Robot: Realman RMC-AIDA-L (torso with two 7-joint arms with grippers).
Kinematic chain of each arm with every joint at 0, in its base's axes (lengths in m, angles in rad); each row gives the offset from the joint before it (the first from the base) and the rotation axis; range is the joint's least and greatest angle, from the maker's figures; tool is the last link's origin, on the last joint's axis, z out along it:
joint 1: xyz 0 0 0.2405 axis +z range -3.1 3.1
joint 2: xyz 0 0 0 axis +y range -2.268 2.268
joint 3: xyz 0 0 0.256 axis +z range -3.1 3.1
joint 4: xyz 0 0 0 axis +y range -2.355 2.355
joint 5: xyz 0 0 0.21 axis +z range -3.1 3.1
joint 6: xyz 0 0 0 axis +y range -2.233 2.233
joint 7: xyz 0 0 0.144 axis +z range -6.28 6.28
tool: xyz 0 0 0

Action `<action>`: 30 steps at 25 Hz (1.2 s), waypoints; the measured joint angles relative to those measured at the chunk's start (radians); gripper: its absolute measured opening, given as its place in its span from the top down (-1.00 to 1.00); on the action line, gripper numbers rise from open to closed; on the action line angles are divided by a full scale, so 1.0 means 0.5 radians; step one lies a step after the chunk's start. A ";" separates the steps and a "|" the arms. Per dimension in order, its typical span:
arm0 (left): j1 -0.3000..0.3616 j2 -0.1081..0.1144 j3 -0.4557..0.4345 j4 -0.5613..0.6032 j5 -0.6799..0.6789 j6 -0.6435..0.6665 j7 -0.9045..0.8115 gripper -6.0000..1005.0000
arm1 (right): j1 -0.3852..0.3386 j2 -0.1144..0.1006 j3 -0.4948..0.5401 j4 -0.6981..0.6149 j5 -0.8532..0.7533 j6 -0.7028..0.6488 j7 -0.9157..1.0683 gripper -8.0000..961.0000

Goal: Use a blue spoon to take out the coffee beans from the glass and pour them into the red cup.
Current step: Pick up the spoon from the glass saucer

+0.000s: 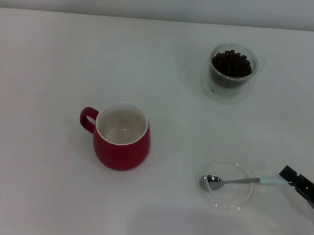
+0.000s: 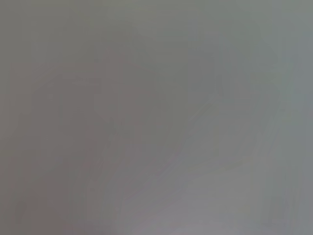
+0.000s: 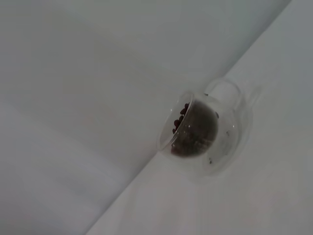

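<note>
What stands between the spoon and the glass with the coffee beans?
Nothing visible. The blue spoon lies in a shallow clear dish, the right pincer at its handle; bare table leads to the glass. The red cup sits aside.

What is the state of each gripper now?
Left gripper: not in view.
Right gripper: at the blue spoon's handle end; open or shut cannot be told.

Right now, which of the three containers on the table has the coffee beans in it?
The glass, the clear tumbler farthest from the robot, holds the coffee beans. The red cup looks empty, and the shallow clear dish holds only the blue spoon.
</note>
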 joint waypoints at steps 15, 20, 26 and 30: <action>-0.003 0.000 0.000 0.001 -0.003 0.000 0.000 -0.42 | 0.016 -0.003 -0.053 0.018 0.000 0.010 0.023 0.39; -0.005 0.000 0.000 0.001 -0.006 0.000 0.000 -0.42 | 0.020 -0.010 -0.081 0.018 0.000 0.014 0.054 0.39; -0.008 0.000 0.000 0.001 -0.006 0.000 0.000 -0.42 | 0.021 -0.011 -0.081 0.021 0.000 0.019 0.055 0.40; -0.008 0.000 0.000 0.001 -0.006 0.000 0.000 -0.42 | 0.024 -0.011 -0.085 0.021 0.000 0.020 0.056 0.40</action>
